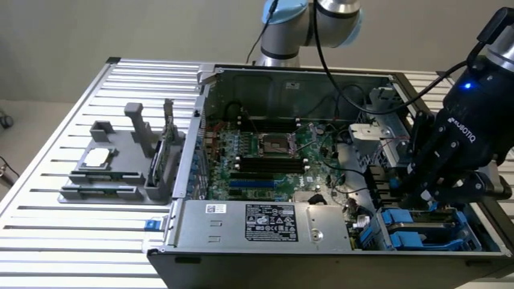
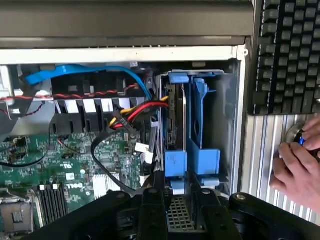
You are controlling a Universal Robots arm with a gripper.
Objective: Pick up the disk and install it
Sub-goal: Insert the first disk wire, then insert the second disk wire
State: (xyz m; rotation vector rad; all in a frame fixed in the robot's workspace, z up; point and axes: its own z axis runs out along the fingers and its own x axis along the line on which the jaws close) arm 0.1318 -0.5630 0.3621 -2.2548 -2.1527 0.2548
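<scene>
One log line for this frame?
gripper: over drive bay, inside case | disk: upright in bay, blue carrier | hand: on table beside case

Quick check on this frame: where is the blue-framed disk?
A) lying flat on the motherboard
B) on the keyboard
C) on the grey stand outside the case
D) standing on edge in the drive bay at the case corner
D: the disk stands on edge in its blue carrier in the drive bay at the corner of the case, with the gripper right at its near end.

Lab: robot arm (image 1: 321, 18), opened computer (image 1: 321, 180)
</scene>
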